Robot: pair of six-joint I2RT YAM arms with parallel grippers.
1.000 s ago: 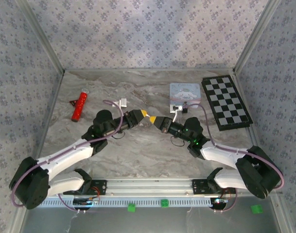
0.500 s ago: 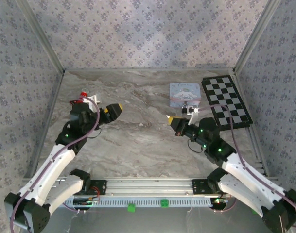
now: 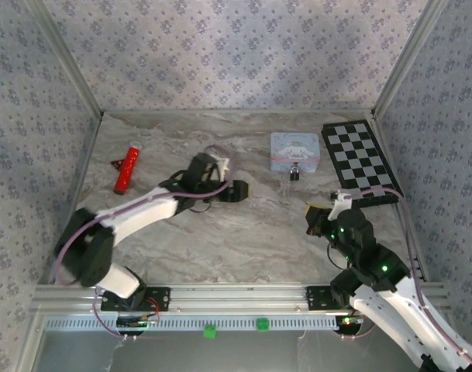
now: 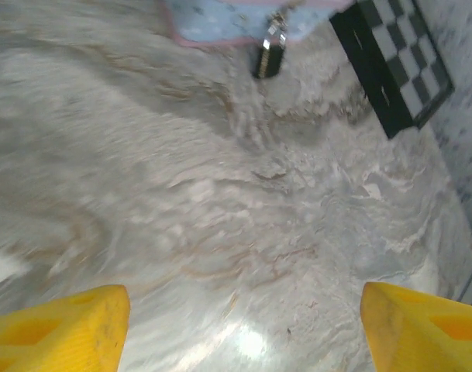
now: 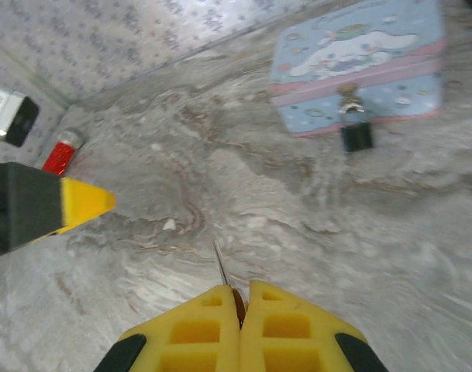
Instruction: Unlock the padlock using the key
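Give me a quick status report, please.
Left claw open, empty. Right claw shut on key. Padlock on tin's front, untouched. Nothing in the way.

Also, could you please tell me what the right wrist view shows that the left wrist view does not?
The right wrist view adds the red marker and the right end effector, shut on the thin key. The left wrist view adds the checkerboard. Both share the padlock at the front of the blue tin, and the left end effector, open with nothing between its fingers.
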